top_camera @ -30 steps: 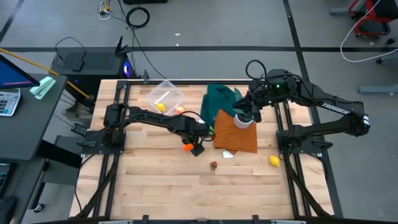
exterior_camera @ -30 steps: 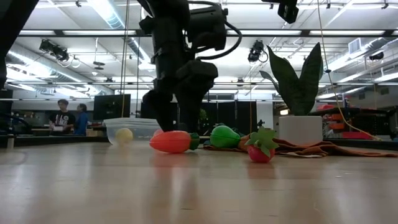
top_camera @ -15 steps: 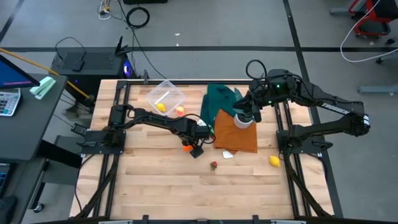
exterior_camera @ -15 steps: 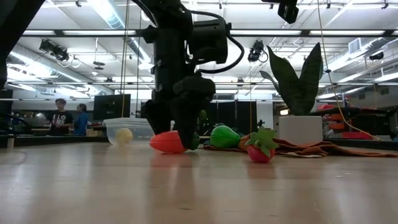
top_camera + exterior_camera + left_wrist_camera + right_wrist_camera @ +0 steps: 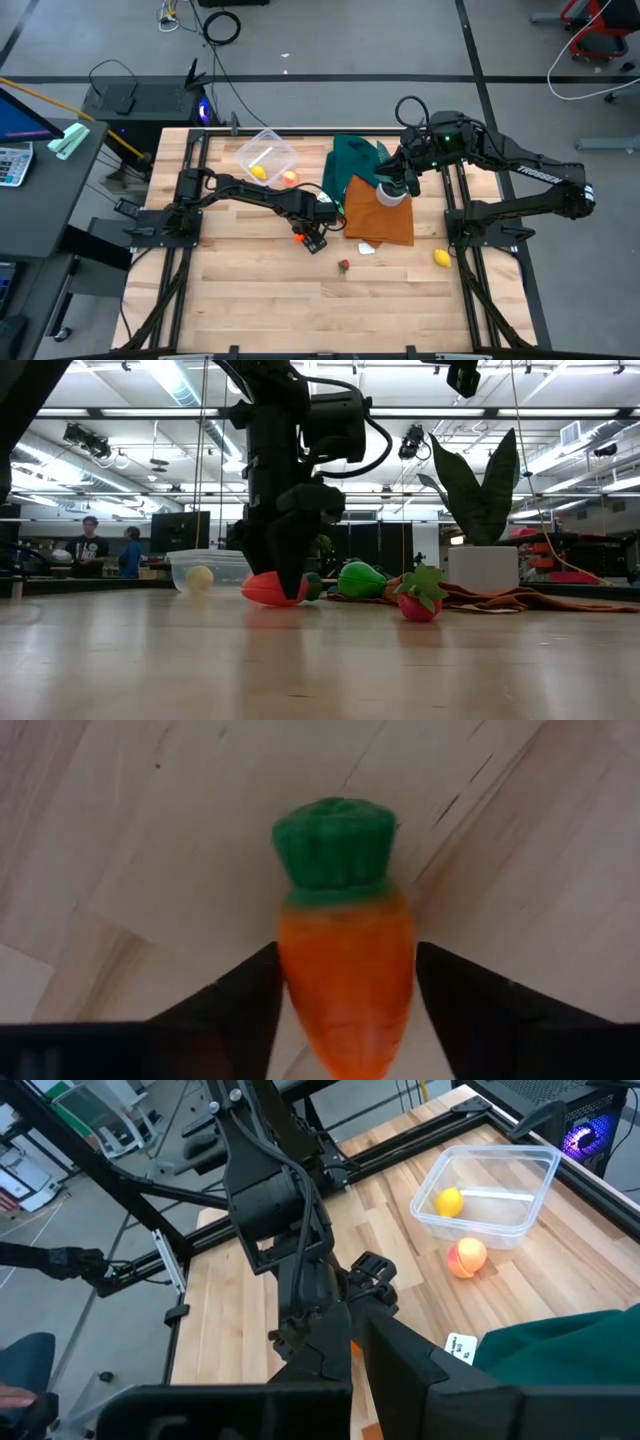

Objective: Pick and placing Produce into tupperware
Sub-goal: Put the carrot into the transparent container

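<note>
Left tool (image 5: pixel 308 238), from above, sits over the carrot (image 5: pixel 301 238) mid-counter. Low view: I see its fingers straddling the carrot (image 5: pixel 272 588) lying flat. Wrist view: carrot's (image 5: pixel 345 970) long axis runs straight out between half-closed fingers (image 5: pixel 245 1005), not clearly gripped. Right tool, shut, waits near the plant pot (image 5: pixel 392 196).

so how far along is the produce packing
Early. Done: one yellow piece sits inside the tupperware. In hand: the left gripper is down on the table with its fingers either side of the carrot, closing in. Left: the peach beside the container, the green piece, the red berry and the other yellow piece. The right gripper waits shut over the plant pot.
</note>
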You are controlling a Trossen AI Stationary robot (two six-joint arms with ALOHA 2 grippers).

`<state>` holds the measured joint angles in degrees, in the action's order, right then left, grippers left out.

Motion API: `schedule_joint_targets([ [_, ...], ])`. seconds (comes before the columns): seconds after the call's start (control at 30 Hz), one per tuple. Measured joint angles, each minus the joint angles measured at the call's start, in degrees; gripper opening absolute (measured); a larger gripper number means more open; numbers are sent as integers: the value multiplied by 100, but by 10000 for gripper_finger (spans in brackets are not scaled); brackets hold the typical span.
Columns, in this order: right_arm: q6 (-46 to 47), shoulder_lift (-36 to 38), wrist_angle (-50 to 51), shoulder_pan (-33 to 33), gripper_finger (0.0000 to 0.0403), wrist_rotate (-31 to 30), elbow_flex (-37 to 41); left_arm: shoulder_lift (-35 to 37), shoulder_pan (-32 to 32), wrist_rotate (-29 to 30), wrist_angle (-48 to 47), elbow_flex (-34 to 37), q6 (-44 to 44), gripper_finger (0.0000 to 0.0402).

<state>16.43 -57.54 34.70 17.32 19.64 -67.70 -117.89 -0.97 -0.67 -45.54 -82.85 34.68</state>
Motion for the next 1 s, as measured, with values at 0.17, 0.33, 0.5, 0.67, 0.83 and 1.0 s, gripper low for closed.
schedule_joint_targets([
  [0.17, 0, 0, 0, 0, 0, 0, 0, 4, 0, -2, -18, -4, -84, 176],
  [0.33, 20, 0, 0, 0, 0, 0, 0, 54, -2, -4, -161, -6, -119, 177],
  [0.5, 20, 0, 0, 0, 0, 0, 0, 330, 91, -17, -487, -6, -318, 220],
  [0.67, 20, 0, -1, 0, 0, 0, 0, 745, 326, 0, -774, -12, -603, 205],
  [0.83, 20, 0, -2, 0, 0, -2, 0, 1024, 621, 91, -1023, -207, -1010, 157],
  [1.0, 29, 0, -2, 0, 0, -4, 0, 1097, 876, -98, -1082, -301, -1340, 119],
])
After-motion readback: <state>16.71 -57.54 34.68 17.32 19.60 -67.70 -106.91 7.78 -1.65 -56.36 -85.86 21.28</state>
